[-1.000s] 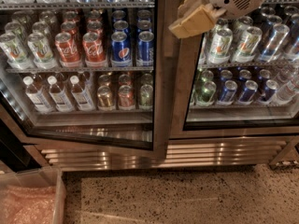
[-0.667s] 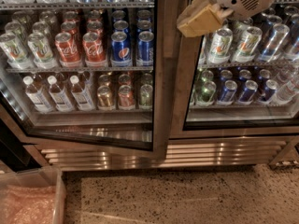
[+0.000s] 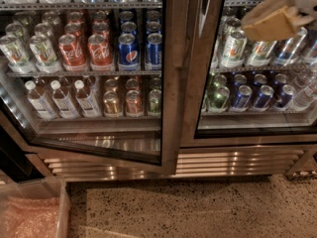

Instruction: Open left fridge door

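In the camera view the gripper (image 3: pixel 270 19) sat at about 2 o'clock, close to the top right corner, a blurred tan shape reaching in from the right edge with its tip aimed toward 9 o'clock. It hung in front of the right glass door (image 3: pixel 257 108), level with that door's upper shelf of silver-green cans (image 3: pixel 233 48). It touched neither door, and whether it was spread or pressed together I could not tell. The left fridge door (image 3: pixel 170 83) filled the frame from 9 o'clock to the centre: clear glass in a brushed steel frame with a dark inner rim. Its right stile ran top to bottom just right of centre. Its bottom rail slanted down toward 5 o'clock and stood out over the steel grille (image 3: pixel 198 162) beneath, so the door looked slightly ajar. Through the glass the middle shelf showed red cola cans (image 3: pixel 86 51) with blue Pepsi cans (image 3: pixel 141 48) on their 3 o'clock side and pale green-marked cans (image 3: pixel 27 51) on their 9 o'clock side. The shelf below held clear bottles (image 3: pixel 62 98) and gold-toned cans (image 3: pixel 133 100). Speckled floor (image 3: pixel 198 207) lay at 6 o'clock, and a clear bin (image 3: pixel 62 207) of pink wrap sat at 7 o'clock.
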`<action>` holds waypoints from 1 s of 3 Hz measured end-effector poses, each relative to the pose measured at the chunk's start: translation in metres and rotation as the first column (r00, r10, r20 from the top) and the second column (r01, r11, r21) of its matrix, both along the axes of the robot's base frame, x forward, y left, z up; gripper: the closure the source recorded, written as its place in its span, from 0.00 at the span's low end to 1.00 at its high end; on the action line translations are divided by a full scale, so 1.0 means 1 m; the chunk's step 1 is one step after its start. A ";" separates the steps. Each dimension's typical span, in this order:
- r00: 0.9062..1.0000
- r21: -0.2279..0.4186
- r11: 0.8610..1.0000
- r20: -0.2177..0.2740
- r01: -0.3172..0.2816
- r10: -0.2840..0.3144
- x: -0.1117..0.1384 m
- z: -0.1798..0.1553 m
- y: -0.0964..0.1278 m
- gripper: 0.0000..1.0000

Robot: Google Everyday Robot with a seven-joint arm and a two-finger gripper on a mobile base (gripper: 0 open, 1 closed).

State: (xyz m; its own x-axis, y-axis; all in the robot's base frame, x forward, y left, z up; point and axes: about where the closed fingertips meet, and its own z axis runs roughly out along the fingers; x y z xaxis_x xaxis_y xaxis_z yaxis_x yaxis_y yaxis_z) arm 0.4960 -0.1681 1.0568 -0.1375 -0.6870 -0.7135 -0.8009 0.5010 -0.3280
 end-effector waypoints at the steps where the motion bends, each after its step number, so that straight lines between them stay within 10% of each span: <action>1: 0.995 0.003 0.995 0.009 0.103 -0.103 -0.013 0.005 -0.030 0.35; 3: 0.994 0.004 0.994 0.009 0.106 -0.107 -0.014 0.005 -0.031 0.00</action>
